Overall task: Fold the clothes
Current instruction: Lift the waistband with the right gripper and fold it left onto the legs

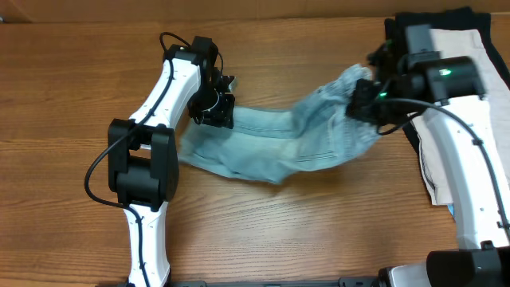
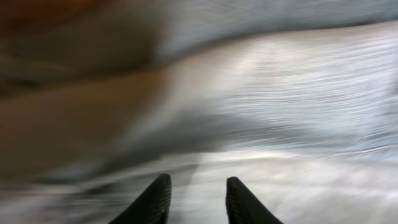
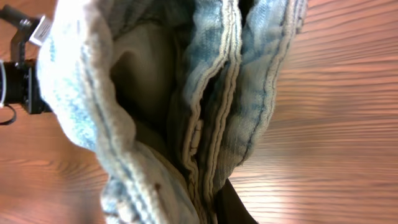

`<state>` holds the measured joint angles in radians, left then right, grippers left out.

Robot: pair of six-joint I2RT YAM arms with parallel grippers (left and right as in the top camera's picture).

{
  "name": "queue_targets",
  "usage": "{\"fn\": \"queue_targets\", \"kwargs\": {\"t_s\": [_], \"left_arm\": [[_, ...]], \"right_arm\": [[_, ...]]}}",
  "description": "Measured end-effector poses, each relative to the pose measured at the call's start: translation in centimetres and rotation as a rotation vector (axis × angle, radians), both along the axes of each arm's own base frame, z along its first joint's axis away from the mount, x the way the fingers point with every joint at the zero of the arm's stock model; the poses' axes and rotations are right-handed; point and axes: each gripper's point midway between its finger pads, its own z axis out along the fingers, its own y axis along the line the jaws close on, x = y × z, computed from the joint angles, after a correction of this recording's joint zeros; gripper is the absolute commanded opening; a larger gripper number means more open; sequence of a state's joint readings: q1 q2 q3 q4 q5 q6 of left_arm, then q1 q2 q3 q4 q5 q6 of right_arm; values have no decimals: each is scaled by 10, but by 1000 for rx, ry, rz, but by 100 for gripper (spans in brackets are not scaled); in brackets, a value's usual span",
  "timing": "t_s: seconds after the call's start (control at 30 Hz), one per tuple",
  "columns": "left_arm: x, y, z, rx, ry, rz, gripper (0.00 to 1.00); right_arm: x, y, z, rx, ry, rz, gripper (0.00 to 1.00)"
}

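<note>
Two ends of jeans (image 1: 279,139) attended: long axis run rightward from left gripper (image 1: 218,113), fingers narrowly parted over fabric, nothing clamped; far end from left gripper raised, denim clamped by right gripper (image 1: 360,101)

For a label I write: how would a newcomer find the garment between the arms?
Look at the middle of the wooden table. The jeans stretch from left claw to right claw. They are pale blue denim; the clothes at the right edge are beige and black.
</note>
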<state>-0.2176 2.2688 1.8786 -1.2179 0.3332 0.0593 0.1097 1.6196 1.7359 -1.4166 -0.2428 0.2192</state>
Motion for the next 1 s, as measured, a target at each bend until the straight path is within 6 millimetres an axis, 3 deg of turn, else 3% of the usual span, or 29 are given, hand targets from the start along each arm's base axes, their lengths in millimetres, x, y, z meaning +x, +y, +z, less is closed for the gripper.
{"fn": "queue_targets", "kwargs": {"t_s": [0.23,0.43,0.53,0.73,1.0], "left_arm": [[-1,-9,4,-67,-12,-61,28],[-10,-27,13,-201,-13,-161,18],[-12,-31,16,-237,-23,-194,4],[-15,-34,9,-261,-15,-197,4],[-27,-32,-31,-239,66,-79,4]], "right_arm": [[5,-50,1,-54,-14,-55,4],[13,-78,2,-88,-53,-86,4],[15,-83,3,-100,-69,-83,4],[24,-84,2,-105,-90,-74,4],[28,-84,-2,-103,-87,-75,4]]}}
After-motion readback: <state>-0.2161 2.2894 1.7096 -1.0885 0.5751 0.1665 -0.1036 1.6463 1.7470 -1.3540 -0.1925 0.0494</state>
